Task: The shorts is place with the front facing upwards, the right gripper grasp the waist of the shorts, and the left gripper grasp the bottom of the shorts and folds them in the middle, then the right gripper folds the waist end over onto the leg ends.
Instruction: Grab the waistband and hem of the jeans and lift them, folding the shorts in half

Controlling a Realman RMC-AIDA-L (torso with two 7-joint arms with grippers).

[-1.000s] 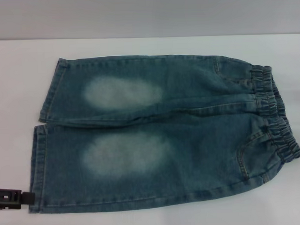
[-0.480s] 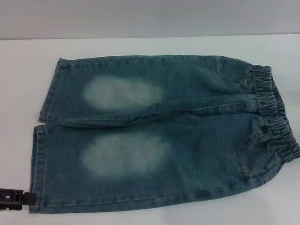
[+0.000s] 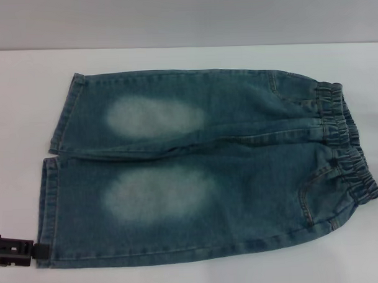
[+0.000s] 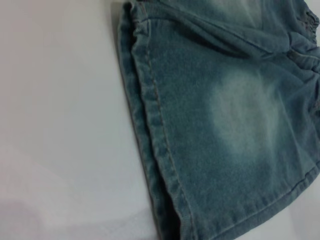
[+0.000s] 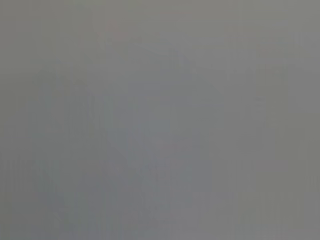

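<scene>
Bare table [image 3: 27, 122] around shorts [image 3: 240, 177]

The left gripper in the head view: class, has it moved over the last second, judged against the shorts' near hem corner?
Yes. The left gripper has moved slightly to the right, further over the hem corner of the shorts.

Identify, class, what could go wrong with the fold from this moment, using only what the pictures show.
1. The left gripper sits at the near corner of the bottom of the shorts; it might pinch only the near leg's hem, leaving the far leg behind.
2. The right gripper is out of view, so the waist of the shorts is unheld; a pull from the left alone could drag the shorts across the table.
</scene>
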